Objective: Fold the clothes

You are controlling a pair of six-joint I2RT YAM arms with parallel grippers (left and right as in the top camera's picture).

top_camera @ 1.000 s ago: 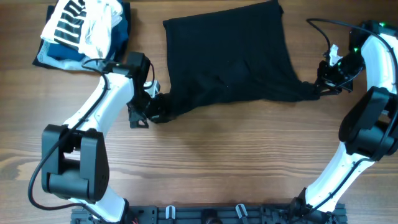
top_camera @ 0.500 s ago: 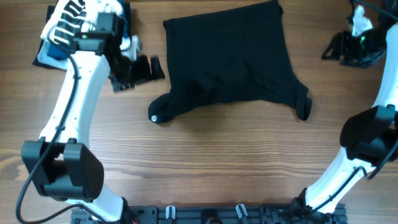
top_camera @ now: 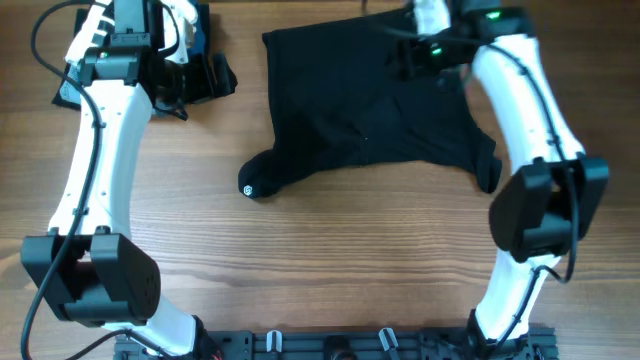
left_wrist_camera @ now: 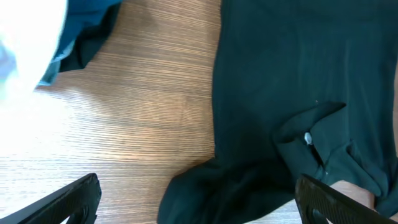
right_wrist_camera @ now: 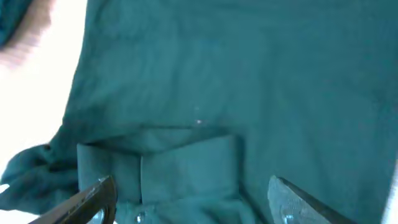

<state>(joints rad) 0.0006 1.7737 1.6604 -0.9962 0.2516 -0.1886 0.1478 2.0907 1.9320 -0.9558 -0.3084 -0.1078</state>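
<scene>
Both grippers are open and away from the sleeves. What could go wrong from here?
The left gripper hangs beside the stacked garments; it might snag them instead of the black garment. The lower left sleeve lies bunched, so a fold might trap wrinkles. The right gripper, open over layered fabric, might pinch only one layer.

Black garment point(top_camera: 370, 90), clothing pile point(left_wrist_camera: 93, 25) on table point(top_camera: 350, 260)

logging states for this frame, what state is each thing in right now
black garment, spread on the table, not fully folded, both sleeves sticking out, unheld
left gripper, jaws open, empty
right gripper, jaws open, empty, above the black garment
stack of clothes, piled, unheld
</scene>
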